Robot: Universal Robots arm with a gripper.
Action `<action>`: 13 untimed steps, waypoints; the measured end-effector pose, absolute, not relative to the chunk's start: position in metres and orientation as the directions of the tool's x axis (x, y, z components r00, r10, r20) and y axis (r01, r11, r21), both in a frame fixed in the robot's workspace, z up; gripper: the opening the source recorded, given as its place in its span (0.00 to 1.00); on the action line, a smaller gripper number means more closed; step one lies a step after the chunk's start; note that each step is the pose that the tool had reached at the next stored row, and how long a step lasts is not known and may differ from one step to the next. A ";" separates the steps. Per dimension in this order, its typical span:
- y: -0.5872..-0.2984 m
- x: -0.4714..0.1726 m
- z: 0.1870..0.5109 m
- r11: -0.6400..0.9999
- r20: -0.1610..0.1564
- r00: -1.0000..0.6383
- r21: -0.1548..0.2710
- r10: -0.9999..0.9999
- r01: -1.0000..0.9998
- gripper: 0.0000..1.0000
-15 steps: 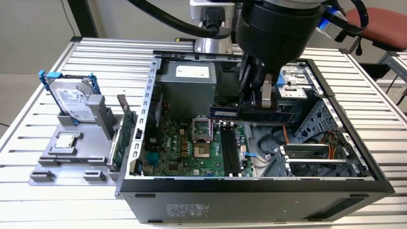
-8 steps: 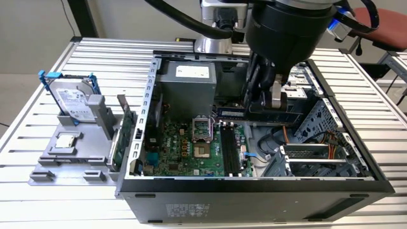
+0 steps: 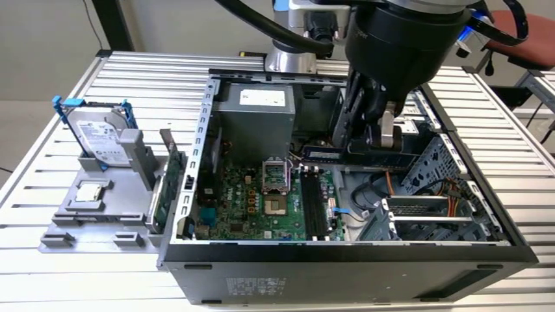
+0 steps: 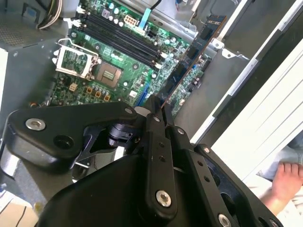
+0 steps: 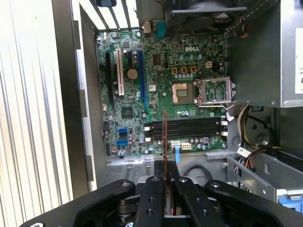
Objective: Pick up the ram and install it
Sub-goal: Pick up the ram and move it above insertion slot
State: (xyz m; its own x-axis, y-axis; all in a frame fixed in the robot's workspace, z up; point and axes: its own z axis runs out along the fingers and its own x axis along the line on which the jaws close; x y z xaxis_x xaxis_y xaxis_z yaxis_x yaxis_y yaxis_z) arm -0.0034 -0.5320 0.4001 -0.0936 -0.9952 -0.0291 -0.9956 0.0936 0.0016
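**Tool** (image 5: 165,166): clamped near the middle of the ram (image 5: 164,135). The board stands on edge between the fingers and projects from them on both sides. Judged a deliberate grip, since it leaves most of the stick's length clear of the fingers.

**Ram, position:** held in the air inside the open case (image 3: 347,263), over the motherboard (image 5: 128,118). No contact with the board is visible. In the exterior view it hangs level towards the back of the case, above the black memory slots (image 5: 184,127).

**Alignment:** in both wrist views the ram's length runs across the slots rather than along them. Judged carried, not yet lined up for seating.

**Slots:** all appear empty — installation not done. The processor socket (image 5: 182,93) just beyond them is open and bare.

**Case:** lies on its side with the panel off, which gives the arm access from above.

**Further off:** on the desk (image 3: 35,195), at the exterior view's left, a grey fixture (image 3: 87,224) holds a hard drive (image 3: 97,138) in blue brackets and a green card (image 3: 173,170) upright. Both are well apart from the tool and presented on edge, judged ready for gripping.
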 end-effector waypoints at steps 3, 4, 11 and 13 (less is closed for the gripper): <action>-0.532 -0.003 0.400 0.094 -0.029 -0.094 0.002 -0.995 -0.996 0.00; -0.532 -0.003 0.400 0.094 -0.029 -0.094 0.002 -0.995 -0.996 0.00; -0.518 -0.003 0.400 0.094 -0.029 -0.094 0.002 -0.995 -0.996 0.00; -0.510 -0.003 0.400 0.094 -0.028 -0.094 0.002 -0.995 -0.996 0.00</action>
